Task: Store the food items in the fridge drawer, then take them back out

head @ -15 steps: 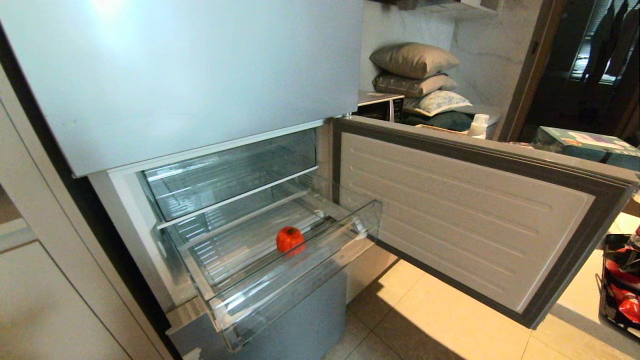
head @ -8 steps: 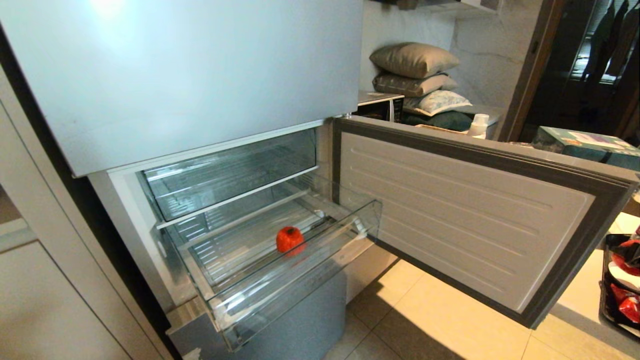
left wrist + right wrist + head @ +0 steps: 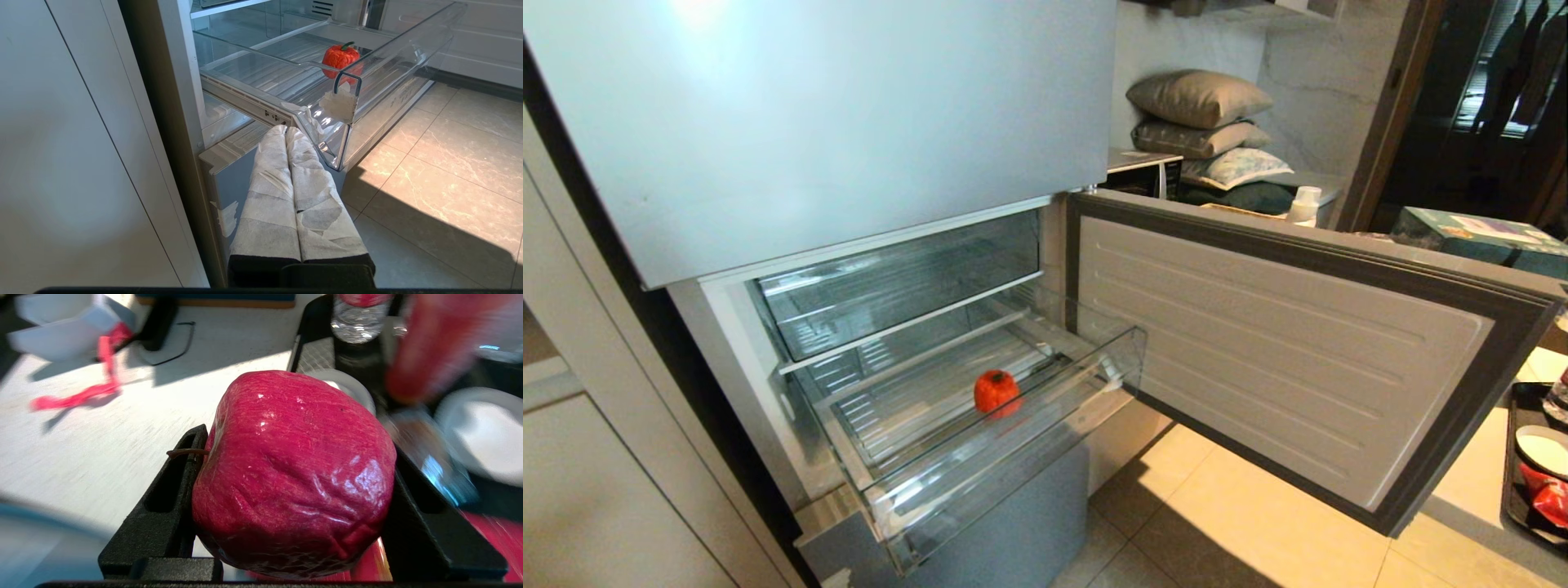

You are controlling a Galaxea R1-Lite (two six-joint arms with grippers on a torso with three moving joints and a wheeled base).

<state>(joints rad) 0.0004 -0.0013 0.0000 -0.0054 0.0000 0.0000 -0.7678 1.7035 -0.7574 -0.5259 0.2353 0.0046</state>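
The fridge drawer (image 3: 980, 457) stands pulled out of the fridge, below the upper drawer (image 3: 898, 278) that sits pushed in. In the fridge drawer lies one food item, the pepper-shaped one (image 3: 996, 391), near the drawer's front wall and toward its right end. The open fridge door (image 3: 1282, 351) swings out to the right of the drawer. Behind the door stand a microwave (image 3: 1147, 170) and stacked pillows (image 3: 1201, 122). Beyond the door's far edge, at the right, a tray (image 3: 1515, 457) holds a bowl (image 3: 1543, 449). The left gripper (image 3: 288, 132) sits just below the drawer's left front corner. The right gripper (image 3: 294, 490) has its fingers on either side of the apple-shaped item (image 3: 294, 473), above the bench (image 3: 81, 428).
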